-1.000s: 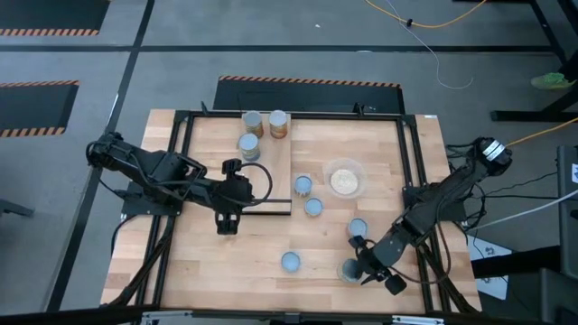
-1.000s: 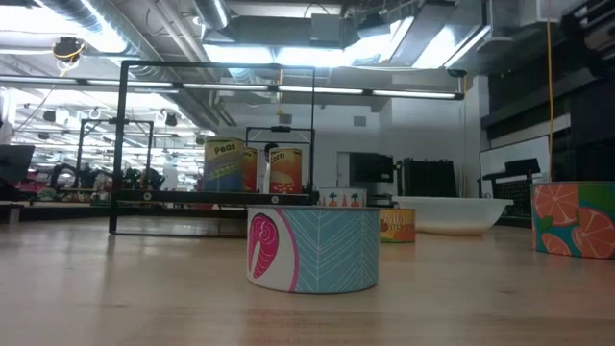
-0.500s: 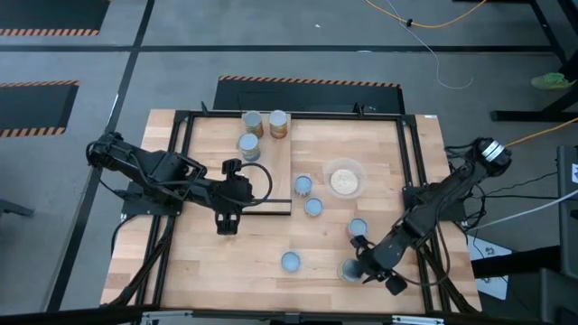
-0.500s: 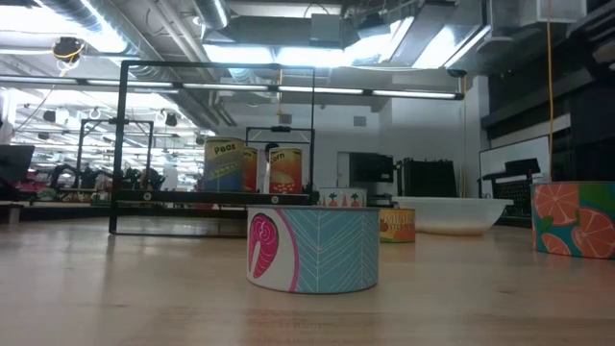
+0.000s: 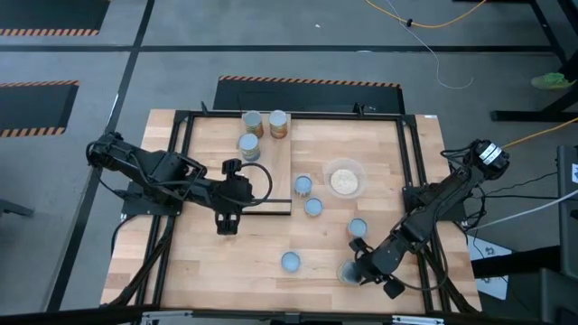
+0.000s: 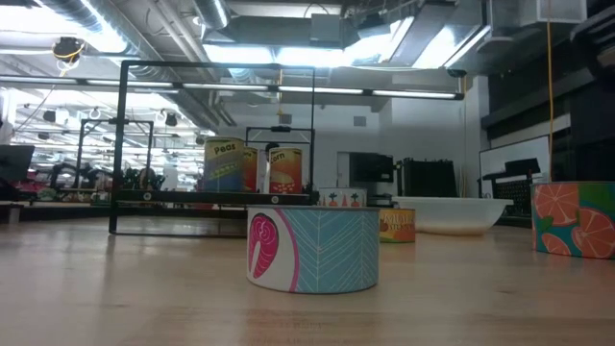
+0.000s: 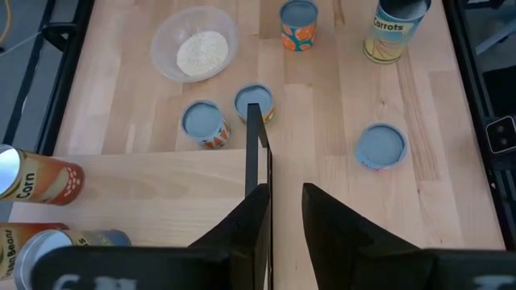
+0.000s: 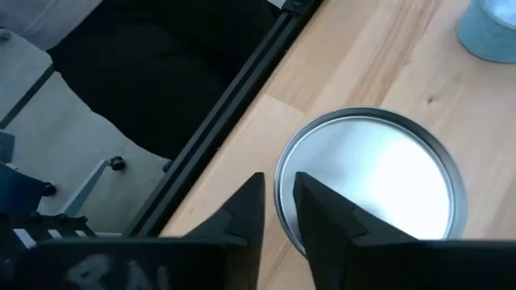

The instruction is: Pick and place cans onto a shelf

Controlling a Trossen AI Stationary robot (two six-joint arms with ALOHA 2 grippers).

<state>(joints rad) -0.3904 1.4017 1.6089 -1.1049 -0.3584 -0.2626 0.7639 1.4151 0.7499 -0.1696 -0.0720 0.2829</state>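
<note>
Three cans [image 5: 252,126] stand on the light-wood shelf [image 5: 217,153] at the far left. Several more cans stand on the table: two [image 5: 308,196] beside the shelf's right edge, one [image 5: 358,227] right of centre, a flat light-blue one [image 5: 291,262] and a silver-topped one [image 5: 347,271] near the near edge. My right gripper [image 5: 361,270] is slightly open and closing, right beside the silver-topped can [image 8: 371,185]. My left gripper [image 5: 226,222] is slightly open and empty, just past the shelf's near edge, by its black frame bar [image 7: 256,149]. My right gripper's slightly open fingers [image 8: 322,213] stand at the silver-topped can's rim [image 8: 284,189], slanting down from the table's right. I cannot tell whether they touch it. The can stands upright on the table.
A clear bowl [image 5: 344,179] with beige contents sits right of centre. The table's black frame edge [image 8: 234,105] runs close to the silver-topped can. In the low view a teal salmon can [image 6: 312,248] stands in front and an orange can [image 6: 574,219] at the right.
My right gripper has gone a little lower, at the silver-topped can near the near edge. The cans have stayed in place.
</note>
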